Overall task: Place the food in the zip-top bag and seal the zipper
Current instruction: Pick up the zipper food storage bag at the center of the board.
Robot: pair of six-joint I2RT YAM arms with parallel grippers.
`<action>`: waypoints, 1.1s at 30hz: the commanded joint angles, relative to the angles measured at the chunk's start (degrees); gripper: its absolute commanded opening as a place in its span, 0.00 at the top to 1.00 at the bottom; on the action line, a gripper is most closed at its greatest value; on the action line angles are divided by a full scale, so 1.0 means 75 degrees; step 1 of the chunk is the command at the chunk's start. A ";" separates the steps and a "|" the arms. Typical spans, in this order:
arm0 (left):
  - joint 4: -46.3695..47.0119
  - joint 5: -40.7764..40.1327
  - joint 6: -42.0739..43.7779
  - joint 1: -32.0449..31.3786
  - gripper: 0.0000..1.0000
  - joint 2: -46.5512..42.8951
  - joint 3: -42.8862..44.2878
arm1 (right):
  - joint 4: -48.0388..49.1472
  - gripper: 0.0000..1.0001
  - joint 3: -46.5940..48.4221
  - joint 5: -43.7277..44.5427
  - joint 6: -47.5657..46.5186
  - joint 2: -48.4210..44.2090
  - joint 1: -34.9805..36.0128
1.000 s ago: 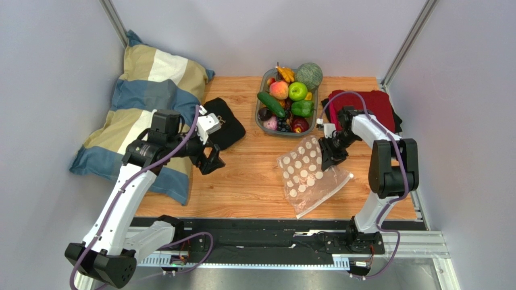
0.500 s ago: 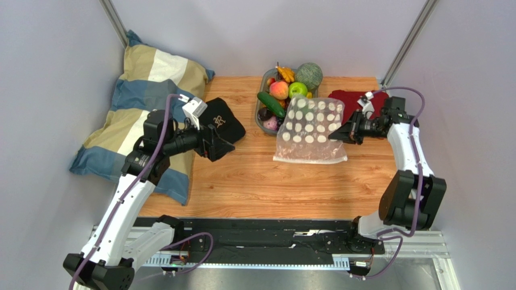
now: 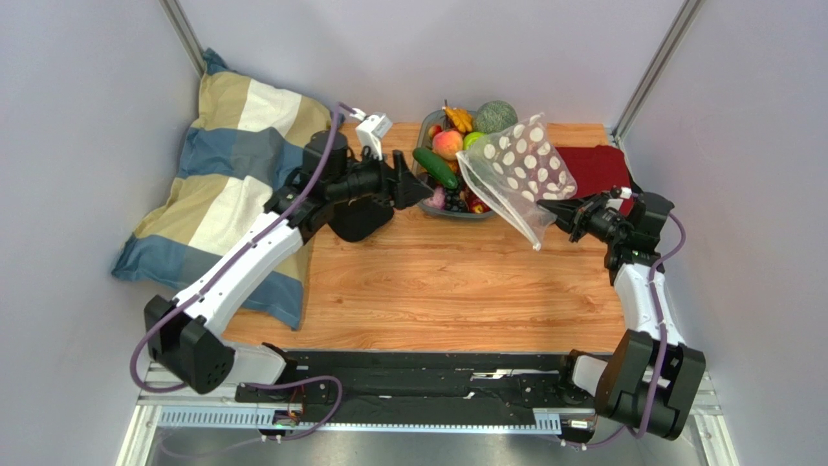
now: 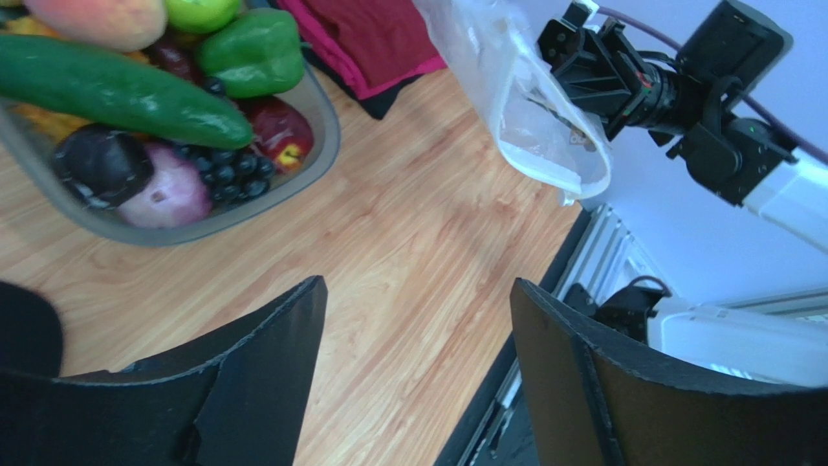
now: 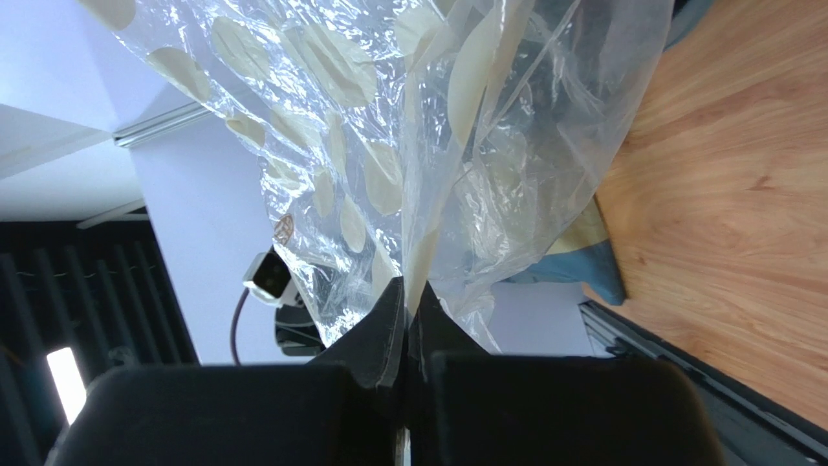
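Plastic zip-top bag [image 3: 515,160]: I now have it lifted off the counter [image 3: 437,282], hanging near the tray [image 4: 328,136], food [image 3: 434,167] not yet in.
Right tool [image 5: 406,301]: pinched shut on its edge.
Left tool [image 4: 416,291]: agape, empty, now nearing the bag's mouth.

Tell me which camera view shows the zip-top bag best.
Top external: the whole zip-top bag shows, held above the table by the right gripper. Right wrist shows only crumpled plastic at the pinch; left wrist, a cropped part.
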 commanded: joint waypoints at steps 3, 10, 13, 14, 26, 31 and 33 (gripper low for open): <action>0.1409 -0.0361 -0.1401 -0.0815 0.28 0.1052 0.1001 | 0.0304 1.00 0.0017 0.0725 0.1826 -0.1148 -0.0006; 0.1947 -0.0584 -0.2468 -0.1601 0.36 0.2025 0.1786 | -0.0476 1.00 -0.0005 0.1253 0.1719 -0.1618 0.0169; 0.2182 -0.0573 -0.2797 -0.1800 0.37 0.2330 0.2056 | -0.0546 1.00 -0.0087 0.1288 0.1742 -0.1712 0.0217; 0.2276 -0.0549 -0.2891 -0.1859 0.39 0.2377 0.2068 | -0.0558 1.00 -0.0111 0.1288 0.1731 -0.1724 0.0217; 0.2102 -0.0725 -0.3360 -0.2035 0.93 0.2999 0.2314 | -0.1179 0.92 -0.0193 0.1288 0.1368 -0.1888 0.0463; 0.1296 -0.0327 -0.3009 -0.1883 1.00 0.2531 0.1906 | -0.2091 0.31 0.0519 0.1300 -0.1076 -0.1338 0.0299; 0.0966 0.0011 -0.2671 -0.1766 1.00 0.2262 0.1741 | -0.3014 0.21 0.1526 0.1497 -0.3020 -0.1163 0.0310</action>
